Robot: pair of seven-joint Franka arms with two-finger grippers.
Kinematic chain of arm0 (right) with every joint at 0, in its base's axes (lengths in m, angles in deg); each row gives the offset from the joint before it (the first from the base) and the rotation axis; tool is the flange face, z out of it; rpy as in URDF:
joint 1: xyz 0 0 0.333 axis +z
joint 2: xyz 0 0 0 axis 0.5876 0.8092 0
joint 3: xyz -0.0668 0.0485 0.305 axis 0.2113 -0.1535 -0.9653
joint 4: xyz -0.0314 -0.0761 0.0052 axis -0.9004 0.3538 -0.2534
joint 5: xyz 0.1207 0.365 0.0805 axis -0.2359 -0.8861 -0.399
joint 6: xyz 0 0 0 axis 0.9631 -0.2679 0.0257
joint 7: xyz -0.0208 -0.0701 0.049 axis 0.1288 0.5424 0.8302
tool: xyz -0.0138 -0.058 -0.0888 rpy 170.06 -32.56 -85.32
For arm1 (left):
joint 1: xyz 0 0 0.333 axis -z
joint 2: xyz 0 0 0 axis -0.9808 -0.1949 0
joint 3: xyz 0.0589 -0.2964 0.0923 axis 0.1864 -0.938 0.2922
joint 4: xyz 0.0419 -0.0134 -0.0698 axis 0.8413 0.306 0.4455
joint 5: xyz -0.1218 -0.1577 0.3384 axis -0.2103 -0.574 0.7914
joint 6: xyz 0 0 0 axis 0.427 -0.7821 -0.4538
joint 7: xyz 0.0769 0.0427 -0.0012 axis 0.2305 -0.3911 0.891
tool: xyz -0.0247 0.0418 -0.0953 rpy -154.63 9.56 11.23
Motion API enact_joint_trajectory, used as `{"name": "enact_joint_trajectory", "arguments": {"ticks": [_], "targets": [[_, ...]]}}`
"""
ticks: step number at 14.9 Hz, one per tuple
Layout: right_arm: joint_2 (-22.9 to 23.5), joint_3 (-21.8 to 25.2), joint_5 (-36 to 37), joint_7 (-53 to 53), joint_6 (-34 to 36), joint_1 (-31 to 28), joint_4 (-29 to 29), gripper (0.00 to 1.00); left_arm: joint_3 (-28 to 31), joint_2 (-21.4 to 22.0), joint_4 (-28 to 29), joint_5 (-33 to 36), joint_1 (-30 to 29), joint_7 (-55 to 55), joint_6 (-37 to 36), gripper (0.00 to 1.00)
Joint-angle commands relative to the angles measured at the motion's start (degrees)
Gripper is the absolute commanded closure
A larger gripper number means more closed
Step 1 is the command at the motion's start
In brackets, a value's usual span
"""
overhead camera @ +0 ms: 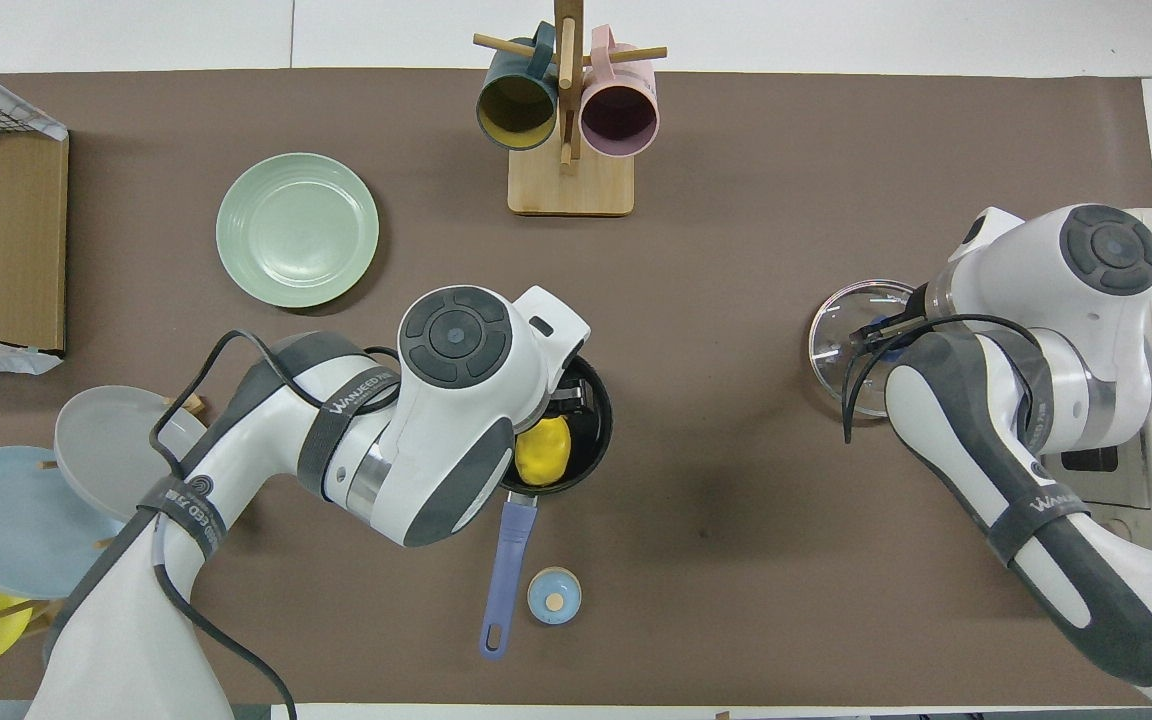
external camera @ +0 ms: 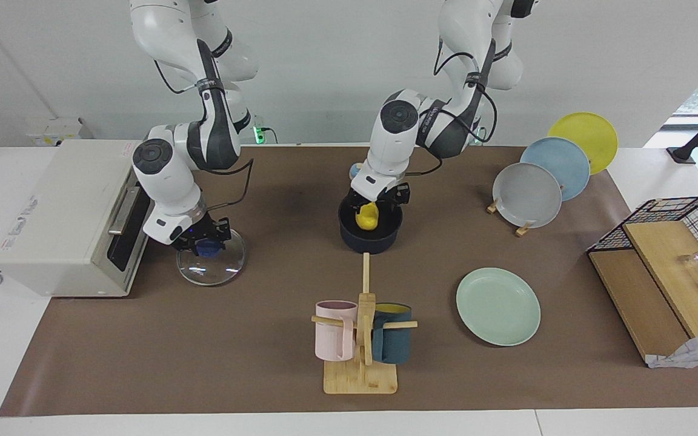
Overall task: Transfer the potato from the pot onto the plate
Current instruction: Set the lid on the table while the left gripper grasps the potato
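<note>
Not gripped, potato (external camera: 368, 217) in pot (external camera: 368, 241)

Glossy white shells (overhead camera: 466, 420) with dark grey joint bands and round grey end caps (overhead camera: 454, 331). Black cables (external camera: 476, 85) looped outside the forearms. "Wanjeed" lettering printed on grey straps (overhead camera: 361, 392). Black gripper hardware beneath white wrists (external camera: 173, 227).

Left gripper (external camera: 374, 209) lowered from a bent arm into the pot (external camera: 368, 237), fingers open above the potato (external camera: 368, 217). Right gripper (external camera: 203, 241) down low on the glass lid (external camera: 211, 260), fingers closed around its blue knob (external camera: 209, 247).
</note>
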Motion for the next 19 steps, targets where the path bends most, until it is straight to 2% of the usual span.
{"name": "enact_joint_trajectory", "arguments": {"ticks": [1,2,3,5,6,8,10,13,15,17,18,19], "targets": [[-2.04,-0.72,-0.32,1.26,-3.6,-1.87,-4.38,0.64,1.12,-0.72,1.57,-0.79,1.67,-0.87,1.93,0.0],[-2.03,-0.81,-0.32,1.17,-3.52,-2.06,-4.29,0.38,1.12,-1.25,1.58,-0.53,1.67,-0.95,1.75,0.0],[-1.86,-0.72,-0.32,1.08,-3.34,-1.88,-3.94,0.0,1.12,-1.52,1.58,-0.35,1.67,-0.95,1.66,0.0],[-2.12,-0.9,-0.32,0.91,-1.24,-1.36,-1.58,0.0,1.12,-2.31,1.58,-0.27,2.37,-0.95,1.75,0.0],[-2.38,-1.16,-0.32,0.64,2.6,-1.27,1.13,0.0,1.12,-2.66,1.58,-0.27,2.37,-0.95,2.01,0.0],[-2.56,-1.25,-0.32,0.29,13.13,-1.27,9.47,0.0,1.12,-2.66,1.58,-0.27,2.37,-0.95,2.01,0.0],[-2.47,-1.16,-0.23,-0.15,20.79,-1.27,17.73,0.0,1.12,-2.75,1.84,-0.27,2.37,-0.95,2.27,0.0],[-3.17,-0.72,0.9,-0.94,31.6,-1.71,26.97,0.0,1.12,-2.66,2.72,-0.27,2.37,-0.95,3.59,0.0],[-5.18,-0.55,2.31,-2.69,38.2,-2.05,31.02,0.0,1.12,-2.57,3.59,-0.27,2.37,-0.87,4.73,0.0],[-8.7,-0.46,2.4,-2.79,42.52,-2.93,30.34,0.0,1.2,-2.49,4.38,-0.27,2.46,-0.78,6.14,0.0],[-9.76,-0.37,2.58,-2.87,44.8,-2.85,29.38,0.0,1.2,-2.49,4.47,-0.27,2.46,-0.86,6.32,0.08],[-10.9,-0.46,2.58,-2.7,45.43,-3.02,28.24,0.0,1.2,-2.49,4.48,-0.27,2.46,-0.87,6.32,0.25]]}}
